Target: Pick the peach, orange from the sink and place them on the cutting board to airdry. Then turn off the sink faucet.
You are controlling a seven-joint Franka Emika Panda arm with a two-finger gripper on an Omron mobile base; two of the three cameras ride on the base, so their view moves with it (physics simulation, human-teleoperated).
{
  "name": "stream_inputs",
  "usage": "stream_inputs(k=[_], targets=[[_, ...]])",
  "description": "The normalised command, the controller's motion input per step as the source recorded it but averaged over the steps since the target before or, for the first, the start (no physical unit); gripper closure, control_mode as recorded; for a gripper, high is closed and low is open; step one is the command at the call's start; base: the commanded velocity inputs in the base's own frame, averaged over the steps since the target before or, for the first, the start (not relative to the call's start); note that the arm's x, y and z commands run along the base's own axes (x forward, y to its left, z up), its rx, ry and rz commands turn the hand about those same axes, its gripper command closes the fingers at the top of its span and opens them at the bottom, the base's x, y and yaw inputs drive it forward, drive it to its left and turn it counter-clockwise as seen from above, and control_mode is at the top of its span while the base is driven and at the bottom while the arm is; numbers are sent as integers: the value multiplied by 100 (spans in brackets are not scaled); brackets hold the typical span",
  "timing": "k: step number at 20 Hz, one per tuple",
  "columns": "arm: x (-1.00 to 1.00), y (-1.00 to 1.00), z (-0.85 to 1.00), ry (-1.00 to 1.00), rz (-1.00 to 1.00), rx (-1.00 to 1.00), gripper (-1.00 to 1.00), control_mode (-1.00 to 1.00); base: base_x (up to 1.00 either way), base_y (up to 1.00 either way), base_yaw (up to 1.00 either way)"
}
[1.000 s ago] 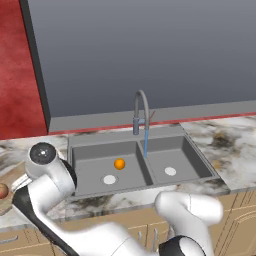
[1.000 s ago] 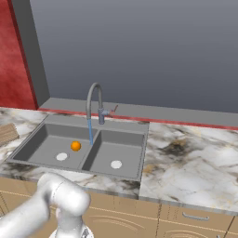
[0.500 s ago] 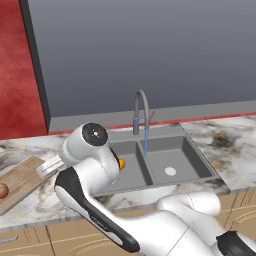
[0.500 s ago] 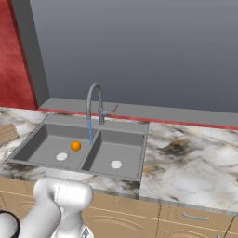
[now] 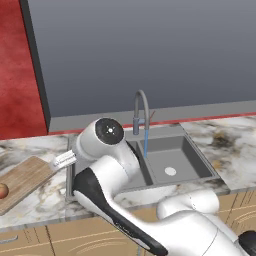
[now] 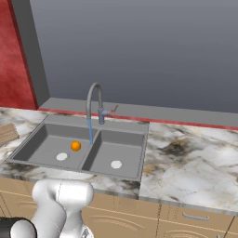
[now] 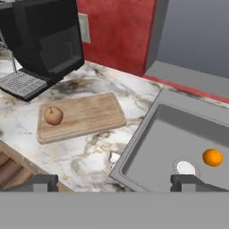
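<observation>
The peach [image 7: 54, 116] lies on the left end of the cutting board [image 7: 82, 117], and it also peeks in at the left edge of the board [image 5: 25, 181] as a reddish-tan fruit [image 5: 2, 190]. The orange [image 7: 212, 157] rests in the sink's left basin [image 7: 165, 134] beside the white drain; it appears again in the basin [image 6: 76, 146]. A blue stream runs from the sink faucet [image 6: 95, 100] [image 5: 141, 111]. My gripper [image 7: 114, 183] hangs open and empty above the counter between board and sink.
A black coffee machine [image 7: 42, 40] stands on the marble counter behind the board. My arm's wrist [image 5: 107, 132] covers much of the left basin in the left base view. Red wall and a grey window ledge run behind the sink. Marble counter [image 6: 186, 158] extends to the right.
My arm has swung from over the cutting board rightward toward the sink, its wrist now in front of the left basin. Peach and orange have not moved. The gripper stays open.
</observation>
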Motion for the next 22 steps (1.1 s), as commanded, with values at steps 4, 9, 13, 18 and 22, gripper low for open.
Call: stream_inputs(k=[4, 9, 13, 18, 22], targets=[[-30, -67, 30, 6, -15, 0, -100, -100, 0, 0, 0], [-22, -81, 37, 6, -11, 0, -100, -100, 0, 0, 0], [-1, -55, 27, 0, -1, 0, -100, -100, 0, 0, 0], [1, -55, 7, 0, 0, 0, -100, -100, 0, 0, 0], [2, -55, 0, 0, 0, 0, -100, -100, 0, 0, 0]])
